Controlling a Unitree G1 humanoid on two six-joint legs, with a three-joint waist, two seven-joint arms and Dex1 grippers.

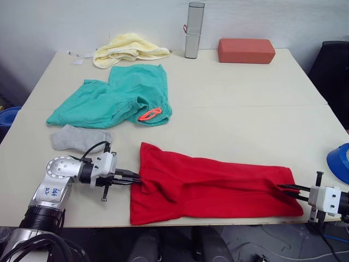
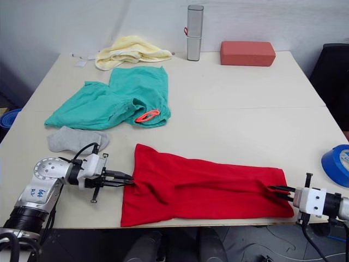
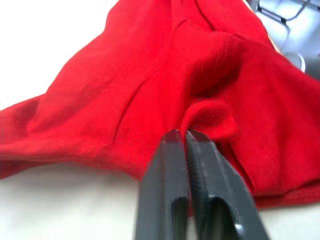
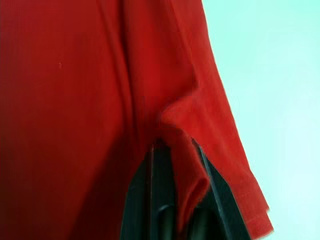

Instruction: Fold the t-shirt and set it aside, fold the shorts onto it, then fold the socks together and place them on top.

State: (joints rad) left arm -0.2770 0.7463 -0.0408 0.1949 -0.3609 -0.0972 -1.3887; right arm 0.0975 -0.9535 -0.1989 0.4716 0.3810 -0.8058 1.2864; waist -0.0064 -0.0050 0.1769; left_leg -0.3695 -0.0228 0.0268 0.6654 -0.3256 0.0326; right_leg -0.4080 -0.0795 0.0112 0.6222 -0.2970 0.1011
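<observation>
**Sam:** Where is the t-shirt now?

**Me:** It lies flat on the counter, close to the near edge. It is folded into a long red strip. The long way runs side to side, from my left fingers across to my right fingers.

**Sam:** What are your fingers doing?

**Me:** Both pairs are pinched on the shirt. In the left wrist view the two black fingers are pressed together with a little bump of red cloth caught at their tips. In the right wrist view a fold of red cloth sits squeezed between the fingers. Each pair holds one short end, and each pair points in toward the other.

**Sam:** And the other clothes?

**Me:** The shorts are spread out past my left fingers, further back on the counter. Their orange loop is on the side nearest the shirt. A grey sock lies between the shorts and my left fingers, just beside my left arm.
</observation>
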